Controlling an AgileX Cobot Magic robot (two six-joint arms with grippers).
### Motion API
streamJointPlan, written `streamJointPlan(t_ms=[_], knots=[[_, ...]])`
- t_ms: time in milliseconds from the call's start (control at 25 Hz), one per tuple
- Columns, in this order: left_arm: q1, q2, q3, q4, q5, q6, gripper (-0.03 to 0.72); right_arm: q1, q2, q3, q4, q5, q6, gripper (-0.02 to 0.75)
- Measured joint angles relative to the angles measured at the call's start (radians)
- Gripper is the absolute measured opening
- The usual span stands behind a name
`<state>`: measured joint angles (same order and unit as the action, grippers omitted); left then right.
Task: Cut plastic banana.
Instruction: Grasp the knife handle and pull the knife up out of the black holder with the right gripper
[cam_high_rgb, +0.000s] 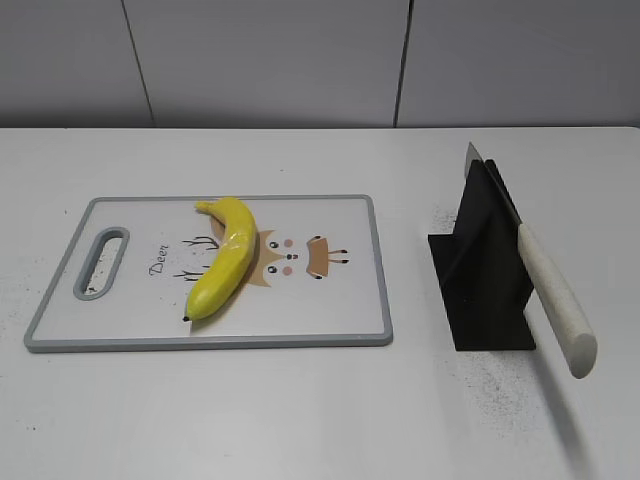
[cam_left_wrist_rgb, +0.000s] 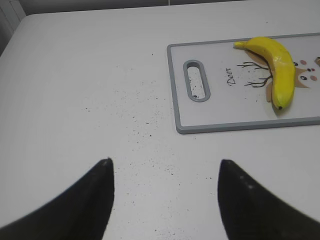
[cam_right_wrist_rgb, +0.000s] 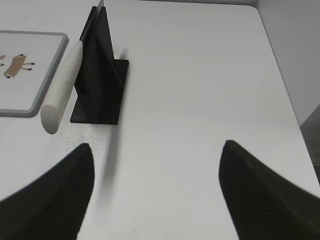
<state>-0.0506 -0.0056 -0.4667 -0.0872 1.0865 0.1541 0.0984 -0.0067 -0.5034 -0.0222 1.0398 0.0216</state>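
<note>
In the exterior view neither gripper appears. The plastic banana (cam_high_rgb: 227, 258) lies on a white cutting board (cam_high_rgb: 130, 340) with a grey rim, a slot handle at its left end and a cartoon deer print. The banana is glossy yellow and curved, its thin stem end pointing to the far side and its blunt end, with a small dark tip, toward the near edge; a shiny band crosses its middle. To the right of the board, apart from it, a black stand (cam_high_rgb: 480, 290) holds a knife (cam_high_rgb: 553, 300) with a speckled white handle that slants down toward the near side.

In the left wrist view the left gripper (cam_left_wrist_rgb: 165, 165) is spread wide, its two dark fingers (cam_left_wrist_rgb: 85, 205) over bare white table (cam_left_wrist_rgb: 90, 90) dotted with black specks. The board sits ahead and to the right of the gripper, well apart from it, with the banana lying beyond the slot handle, farther right.

In the right wrist view the right gripper (cam_right_wrist_rgb: 157, 150) is likewise spread, holding nothing. The stand and knife are ahead and to its left, the handle's rounded end nearest the left finger (cam_right_wrist_rgb: 50, 200) yet clear of it. The banana is out of this view.
</note>
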Motion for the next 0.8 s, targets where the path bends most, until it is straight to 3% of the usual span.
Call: streamJointPlan(t_ms=[800], knots=[[0.0,0.0,0.0,0.0,0.0,0.0,0.586,0.0,0.0,0.0,0.0,0.0,0.0,0.589]])
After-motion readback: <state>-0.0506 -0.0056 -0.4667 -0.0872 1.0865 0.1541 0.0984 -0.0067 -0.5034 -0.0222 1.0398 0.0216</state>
